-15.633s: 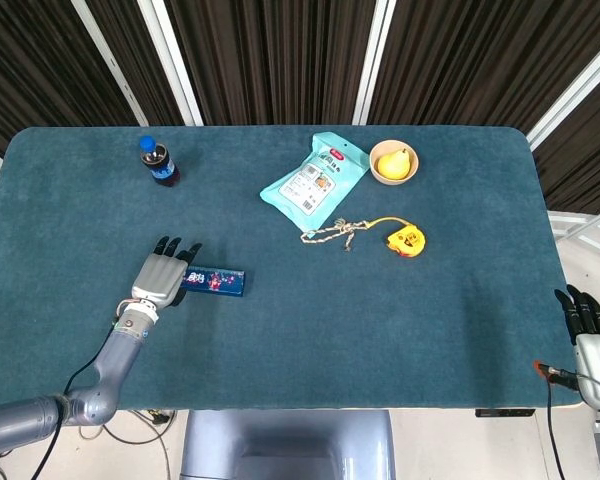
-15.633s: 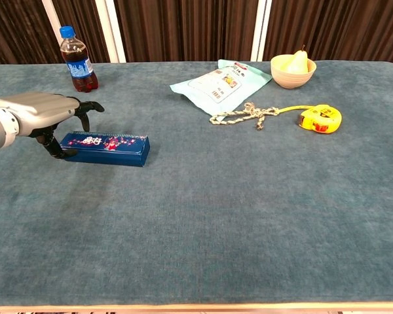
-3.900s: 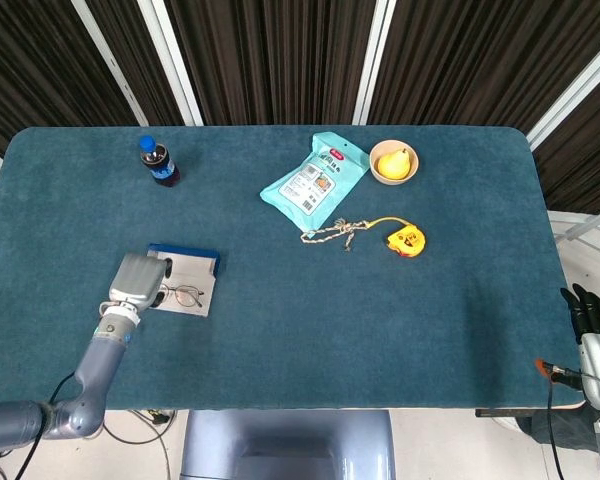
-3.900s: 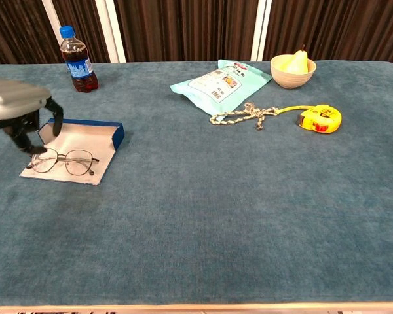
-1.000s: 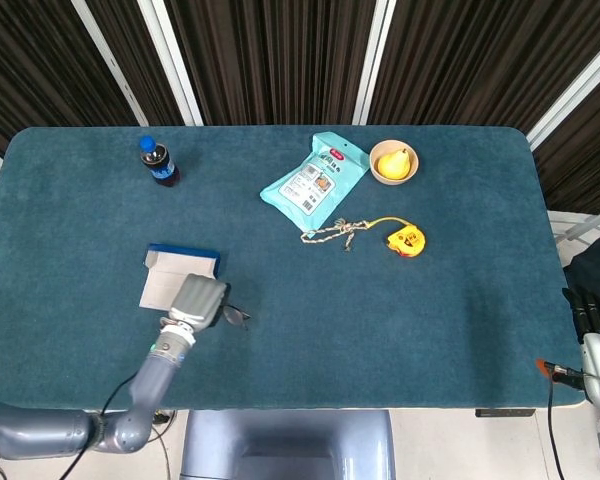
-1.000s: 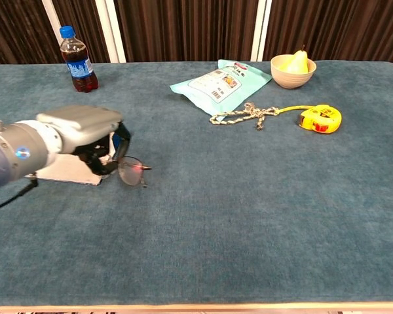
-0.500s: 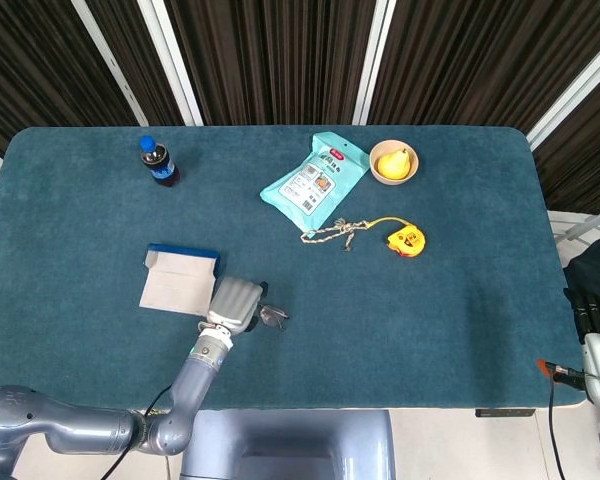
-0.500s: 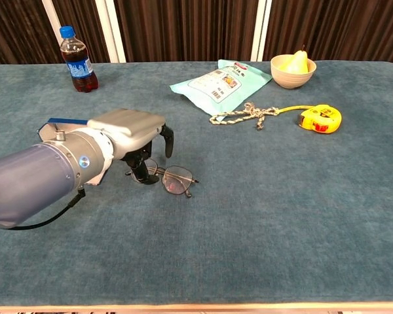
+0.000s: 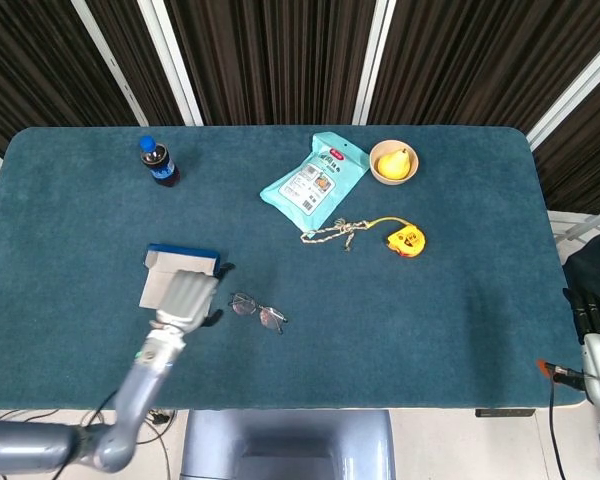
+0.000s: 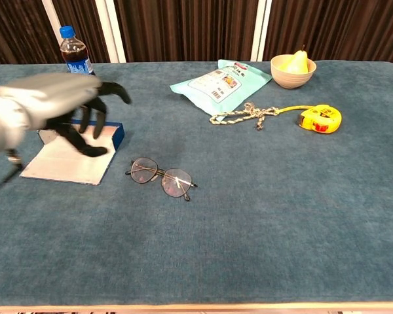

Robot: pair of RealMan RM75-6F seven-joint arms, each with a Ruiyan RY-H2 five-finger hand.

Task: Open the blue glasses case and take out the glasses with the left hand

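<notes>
The glasses (image 10: pixel 161 176) lie on the desk (image 10: pixel 281 196), just right of the open case (image 10: pixel 75 154). The left hand (image 10: pixel 65 101) hovers over the case, fingers spread, holding nothing, apart from the glasses. The right hand (image 9: pixel 592 325) sits off the desk's right edge; it is open. No writing is legible. Pouch, rope (image 10: pixel 245 114), tape measure (image 10: pixel 321 118) and bowl (image 10: pixel 292 70) lie close together; the bottle stands well apart.

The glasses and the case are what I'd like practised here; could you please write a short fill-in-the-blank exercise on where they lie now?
1. The glasses lie on the ___, outside the case.
2. The blue glasses case lies ___, its pale lining showing.
3. The left hand holds ___.
4. The bowl holds a ___.

Missing words: table; open; nothing; pear
</notes>
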